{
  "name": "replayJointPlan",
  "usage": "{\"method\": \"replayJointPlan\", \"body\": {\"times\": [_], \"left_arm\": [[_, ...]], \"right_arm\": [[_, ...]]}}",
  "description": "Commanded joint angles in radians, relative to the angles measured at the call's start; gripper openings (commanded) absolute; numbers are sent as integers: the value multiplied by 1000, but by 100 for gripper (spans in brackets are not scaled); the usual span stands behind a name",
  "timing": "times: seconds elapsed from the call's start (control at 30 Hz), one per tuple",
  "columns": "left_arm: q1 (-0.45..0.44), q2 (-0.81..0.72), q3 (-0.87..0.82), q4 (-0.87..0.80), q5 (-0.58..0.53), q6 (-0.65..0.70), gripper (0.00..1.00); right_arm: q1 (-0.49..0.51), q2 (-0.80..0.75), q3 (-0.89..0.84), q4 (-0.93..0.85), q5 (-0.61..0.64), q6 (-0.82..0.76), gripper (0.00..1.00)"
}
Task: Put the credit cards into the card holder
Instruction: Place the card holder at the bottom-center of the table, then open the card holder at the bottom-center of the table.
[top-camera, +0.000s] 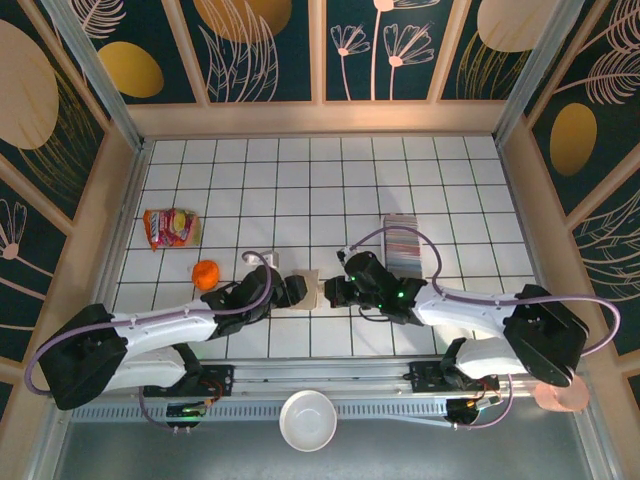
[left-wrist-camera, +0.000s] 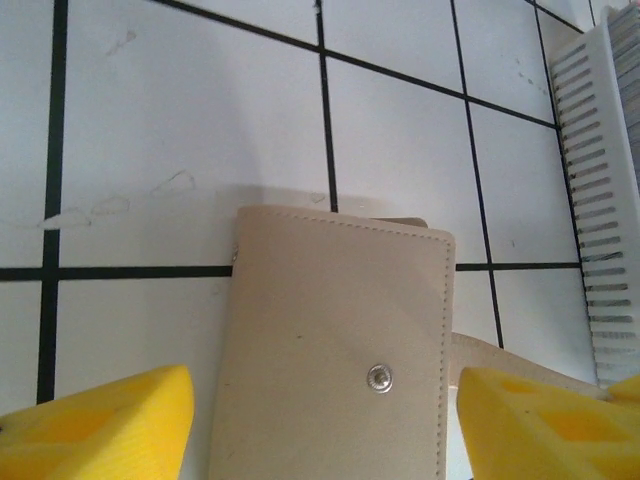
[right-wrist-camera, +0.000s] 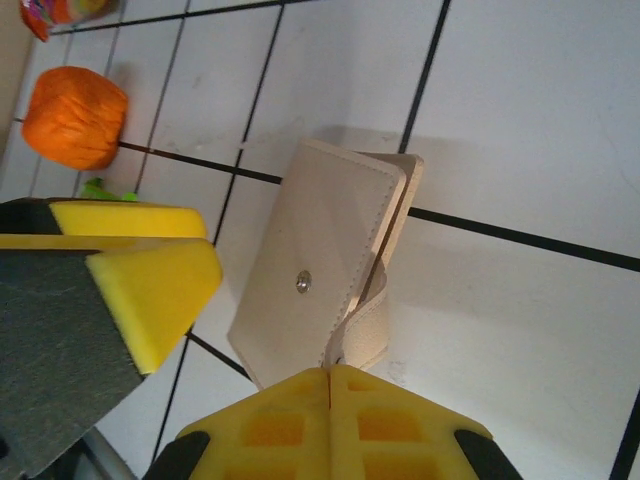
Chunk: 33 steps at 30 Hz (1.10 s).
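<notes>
Left end effector (left-wrist-camera: 325, 430) astride card holder (left-wrist-camera: 340, 330)

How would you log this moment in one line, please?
left gripper: open, astride card holder | right gripper: shut, by its flap | card holder: folded, held up off table | credit cards: in tray

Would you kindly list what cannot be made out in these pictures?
Inside of the holder: both wrist views, it is folded shut.
Holder's near edge: left wrist view, cut off at the bottom.
Cards: top view, too small to count.
</notes>
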<state>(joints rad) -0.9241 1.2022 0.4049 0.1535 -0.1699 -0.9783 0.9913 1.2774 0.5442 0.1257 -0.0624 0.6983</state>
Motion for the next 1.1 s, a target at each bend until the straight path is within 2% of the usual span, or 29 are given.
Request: {"method": "replayJointPlan", "body": {"times": [0.0, 0.3, 0.47, 0.67, 1.07], "left_arm": [[-2, 0, 52, -59, -17, 54, 73], [-2, 21, 93, -65, 7, 97, 86], [-2, 63, 111, -93, 5, 103, 87], [-2, 95, 135, -134, -35, 119, 83], [0, 34, 89, -183, -157, 83, 59]], "right_arm": [[9, -34, 26, 24, -14, 13, 0], [13, -68, 38, 39, -28, 13, 0], [16, -73, 44, 34, -25, 7, 0], [17, -75, 48, 24, -24, 5, 0], [17, -95, 47, -61, 51, -6, 0]]}}
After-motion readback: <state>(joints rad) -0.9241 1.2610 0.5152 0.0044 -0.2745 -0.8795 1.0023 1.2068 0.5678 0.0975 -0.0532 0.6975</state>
